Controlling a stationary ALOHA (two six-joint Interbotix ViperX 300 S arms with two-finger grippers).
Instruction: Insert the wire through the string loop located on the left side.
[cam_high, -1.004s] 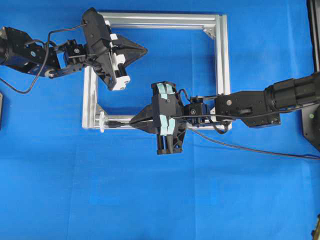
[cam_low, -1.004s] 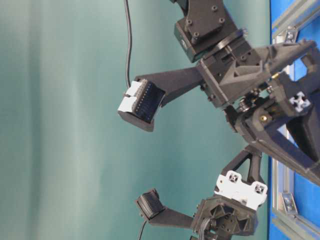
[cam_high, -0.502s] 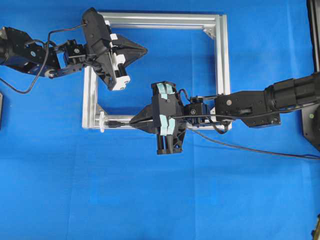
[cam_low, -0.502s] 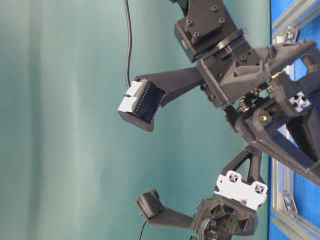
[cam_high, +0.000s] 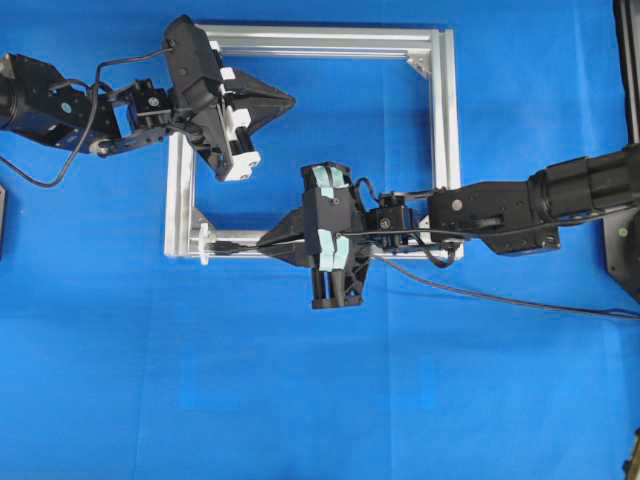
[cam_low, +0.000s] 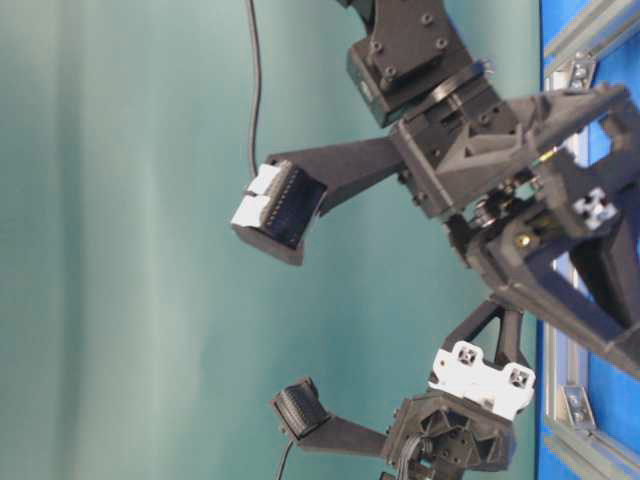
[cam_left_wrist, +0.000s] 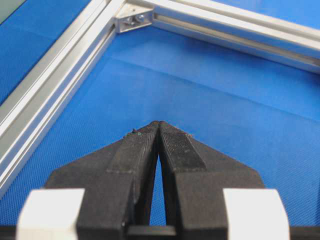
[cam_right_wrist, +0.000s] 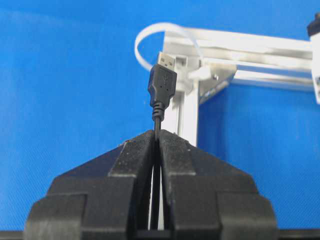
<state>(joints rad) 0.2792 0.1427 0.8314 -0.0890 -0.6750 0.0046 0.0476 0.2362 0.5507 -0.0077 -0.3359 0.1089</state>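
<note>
In the overhead view the string loop (cam_high: 204, 243) at the lower left of the frame (cam_high: 180, 190) is too small to read, and the wire (cam_high: 235, 244) near it is a thin dark line whose plug tip cannot be made out. The right hand (cam_high: 262, 243) covers part of the frame's lower bar. In the right wrist view the wire (cam_right_wrist: 162, 84) vanishes between the black fingers (cam_right_wrist: 132, 155); the frame (cam_right_wrist: 260, 50) runs off the right edge
</note>
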